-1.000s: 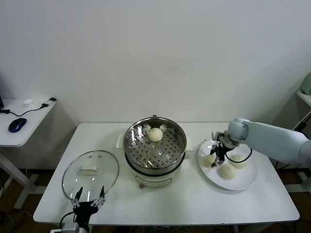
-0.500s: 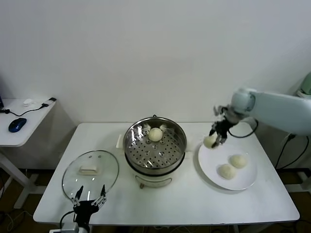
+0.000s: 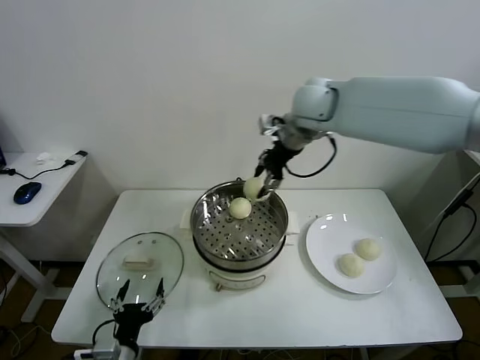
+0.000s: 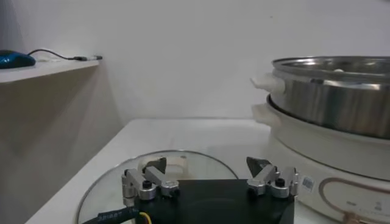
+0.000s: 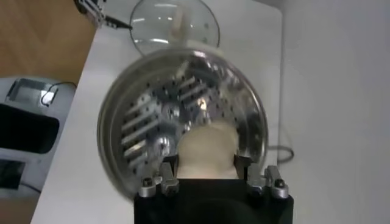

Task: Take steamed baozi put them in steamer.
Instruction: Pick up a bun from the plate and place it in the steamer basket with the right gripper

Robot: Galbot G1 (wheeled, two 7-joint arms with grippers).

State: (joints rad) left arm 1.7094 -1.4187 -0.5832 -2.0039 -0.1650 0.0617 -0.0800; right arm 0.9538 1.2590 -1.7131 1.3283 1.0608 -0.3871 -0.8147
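My right gripper (image 3: pixel 259 187) is shut on a cream-white baozi (image 3: pixel 253 187) and holds it above the back right rim of the steel steamer (image 3: pixel 279 216). In the right wrist view that baozi (image 5: pixel 206 150) sits between the fingers (image 5: pixel 169 167) over the perforated tray (image 5: pixel 146 125). A second baozi (image 3: pixel 240 208) lies on the tray at the back of the steamer. Two more baozi (image 3: pixel 368 248) (image 3: pixel 350 264) rest on the white plate (image 3: pixel 328 229) at the right. My left gripper (image 3: pixel 137 300) stands open and idle at the table's front left edge, just in front of the glass lid.
The round glass lid (image 3: pixel 139 262) lies flat on the table left of the steamer; the left wrist view shows the lid (image 4: pixel 116 179) past the open fingers, with the steamer (image 4: pixel 329 103) beyond. A side table (image 3: pixel 45 180) with a blue mouse (image 3: pixel 26 192) stands at far left.
My right gripper has lifted one baozi off the plate and carried it left and up to above the steamer. Two baozi are left on the plate. The left arm has moved up slightly.
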